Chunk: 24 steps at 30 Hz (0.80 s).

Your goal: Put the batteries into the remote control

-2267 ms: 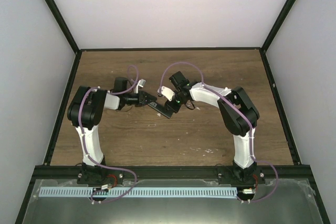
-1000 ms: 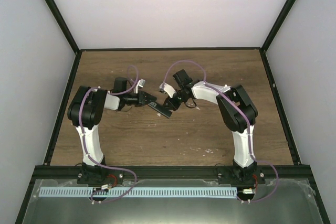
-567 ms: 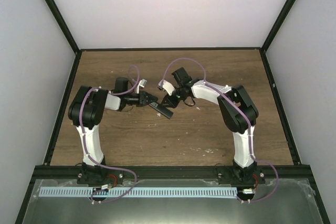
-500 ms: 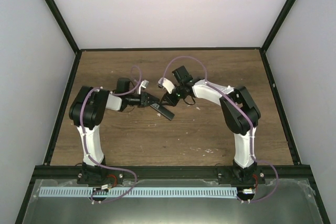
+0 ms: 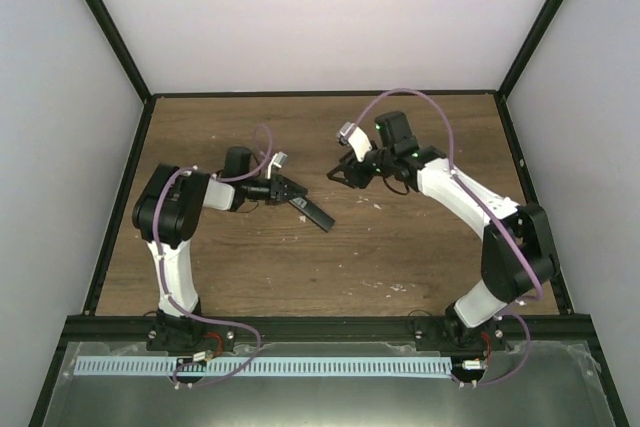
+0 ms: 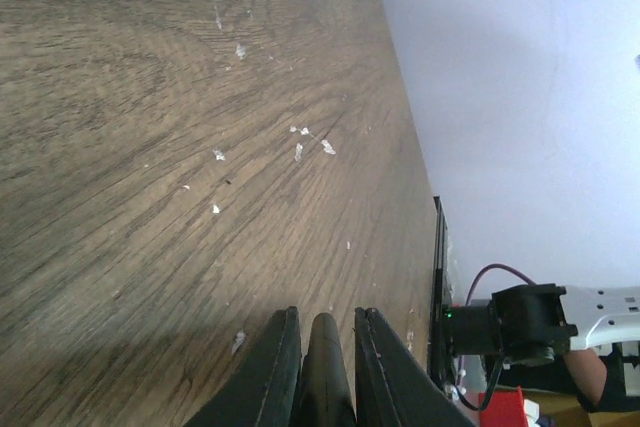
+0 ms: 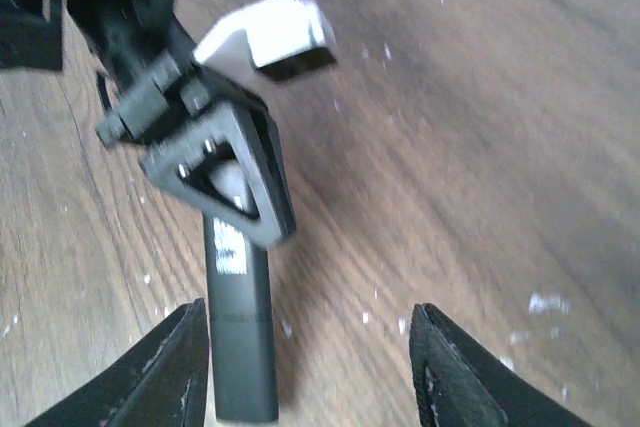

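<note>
Fingers of left gripper clamped on one end of slim black rectangular remote control, which juts diagonally over brown wooden table. Fingers of right gripper spread, holding nothing, near remote control, not touching.

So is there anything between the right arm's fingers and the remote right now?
Nothing visible. The right fingers are open, with only bare table between them and the remote. The left fingers hold its other end.
</note>
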### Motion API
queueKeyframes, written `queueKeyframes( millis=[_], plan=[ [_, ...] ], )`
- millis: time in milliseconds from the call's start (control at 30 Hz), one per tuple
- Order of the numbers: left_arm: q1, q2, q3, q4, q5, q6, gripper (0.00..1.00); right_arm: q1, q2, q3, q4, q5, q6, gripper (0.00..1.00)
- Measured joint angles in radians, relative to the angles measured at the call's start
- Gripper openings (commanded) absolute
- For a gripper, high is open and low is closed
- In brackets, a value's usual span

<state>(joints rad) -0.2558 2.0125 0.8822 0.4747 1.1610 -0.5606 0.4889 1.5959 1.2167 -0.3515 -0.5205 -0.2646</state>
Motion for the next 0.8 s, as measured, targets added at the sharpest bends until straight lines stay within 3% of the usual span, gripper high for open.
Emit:
queueKeyframes(
  millis=[300,800],
  plan=[
    [0.000,-0.163,0.006,-0.140,0.041,0.029,0.00,-0.040,-0.055,-0.185,-0.028,-0.134,0.032,0.52],
    [-0.027,-0.294,0.050,-0.509,0.145,0.230,0.00,-0.031,0.041,-0.081,-0.137,-0.420,0.039,0.53]
  ],
)
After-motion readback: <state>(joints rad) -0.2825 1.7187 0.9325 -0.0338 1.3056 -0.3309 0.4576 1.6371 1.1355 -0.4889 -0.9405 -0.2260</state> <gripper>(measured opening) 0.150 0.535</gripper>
